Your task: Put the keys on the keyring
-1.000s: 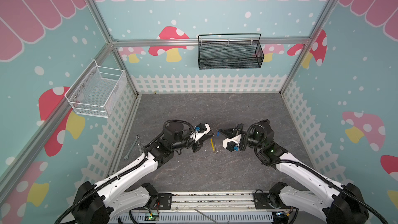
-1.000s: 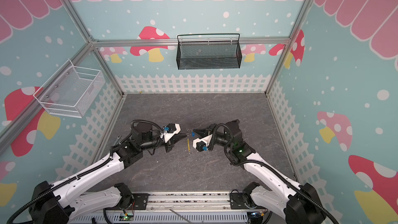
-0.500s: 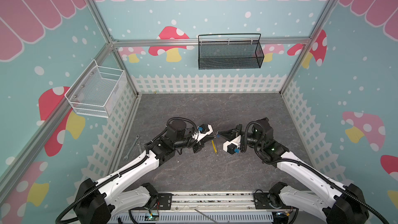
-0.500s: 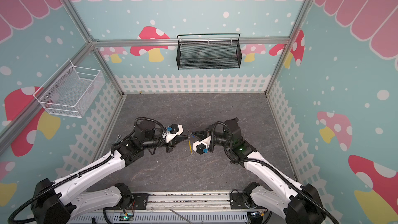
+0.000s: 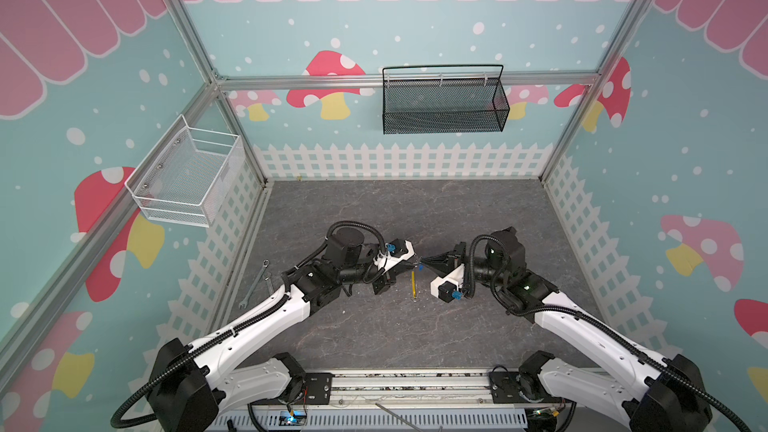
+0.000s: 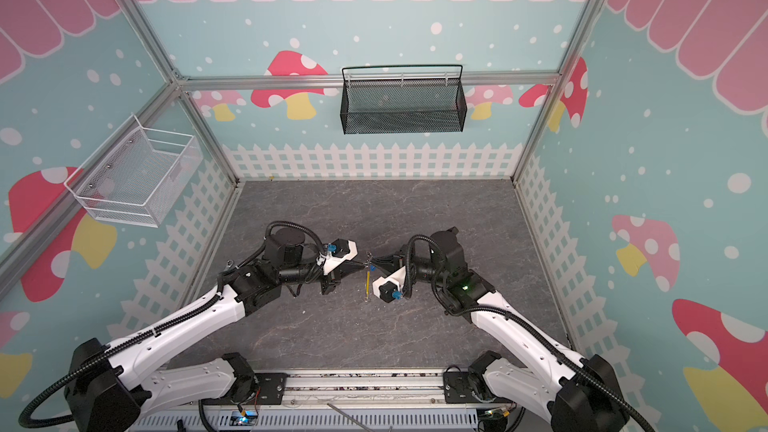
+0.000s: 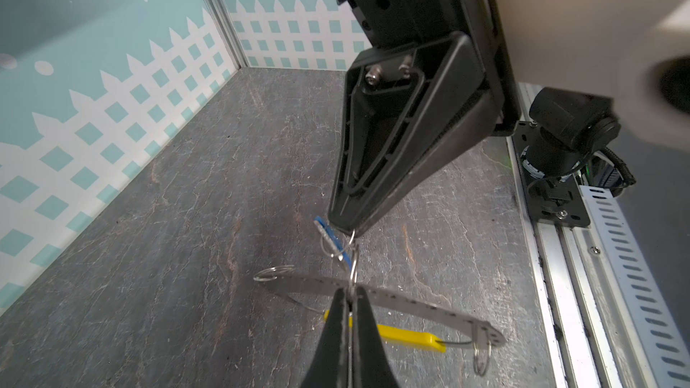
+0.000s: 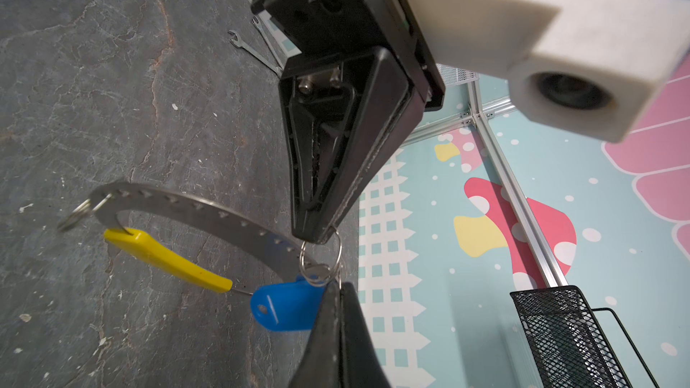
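Note:
My left gripper [image 5: 414, 261] [image 7: 350, 294] and right gripper [image 5: 422, 261] [image 8: 339, 287] meet tip to tip above the middle of the floor, both shut. The left one pinches the thin silver ring [image 7: 354, 266] [image 8: 301, 255] of the keyring. Its curved dotted strap [image 7: 410, 306] [image 8: 194, 207] and yellow segment [image 7: 407, 335] [image 8: 168, 259] hang below, seen as a thin line [image 5: 413, 284] [image 6: 367, 284] in both top views. The right one is shut on the blue-headed key [image 8: 283, 306] [image 7: 345, 255] [image 5: 420, 267] at its silver end, right against that ring. Whether the key is threaded on the ring, I cannot tell.
A long silver wrench [image 5: 255, 284] [image 8: 254, 52] lies by the left fence wall. A white wire basket [image 5: 187, 178] hangs on the left wall and a black mesh basket [image 5: 444, 105] on the back wall. The arms' base rail [image 5: 407, 384] runs along the front edge.
The two grippers have barely moved and are still tip to tip. The strap hangs from that meeting point.

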Controlling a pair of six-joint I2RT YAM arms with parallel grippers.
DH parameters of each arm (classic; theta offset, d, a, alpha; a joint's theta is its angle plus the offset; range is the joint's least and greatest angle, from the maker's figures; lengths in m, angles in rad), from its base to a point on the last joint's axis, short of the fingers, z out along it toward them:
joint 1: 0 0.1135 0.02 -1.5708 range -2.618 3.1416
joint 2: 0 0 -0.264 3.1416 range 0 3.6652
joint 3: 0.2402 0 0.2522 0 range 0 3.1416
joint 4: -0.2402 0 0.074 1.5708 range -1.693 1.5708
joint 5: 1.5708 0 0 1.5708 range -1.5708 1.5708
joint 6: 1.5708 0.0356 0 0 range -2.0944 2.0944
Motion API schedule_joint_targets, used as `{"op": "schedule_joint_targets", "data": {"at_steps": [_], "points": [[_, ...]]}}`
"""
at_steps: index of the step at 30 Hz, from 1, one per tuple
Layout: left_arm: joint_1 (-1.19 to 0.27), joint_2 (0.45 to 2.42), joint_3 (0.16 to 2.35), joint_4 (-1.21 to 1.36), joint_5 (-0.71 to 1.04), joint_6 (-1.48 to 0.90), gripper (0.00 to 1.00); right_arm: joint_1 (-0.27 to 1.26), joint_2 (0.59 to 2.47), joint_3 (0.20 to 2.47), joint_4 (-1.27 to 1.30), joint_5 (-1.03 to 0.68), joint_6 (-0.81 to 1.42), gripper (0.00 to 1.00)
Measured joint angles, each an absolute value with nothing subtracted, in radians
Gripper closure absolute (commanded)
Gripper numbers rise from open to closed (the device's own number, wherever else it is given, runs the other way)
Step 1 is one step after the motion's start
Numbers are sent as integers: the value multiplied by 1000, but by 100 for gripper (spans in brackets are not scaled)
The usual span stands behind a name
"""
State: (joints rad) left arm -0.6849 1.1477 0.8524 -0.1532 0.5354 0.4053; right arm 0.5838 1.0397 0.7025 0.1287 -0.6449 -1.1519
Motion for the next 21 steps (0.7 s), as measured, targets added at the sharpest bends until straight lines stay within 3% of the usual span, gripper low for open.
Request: {"op": "schedule_joint_targets", "data": {"at_steps": [21], "points": [[-680, 1182, 908, -230, 577, 408, 100, 584, 1015, 702, 118, -612, -1207, 100]]}}
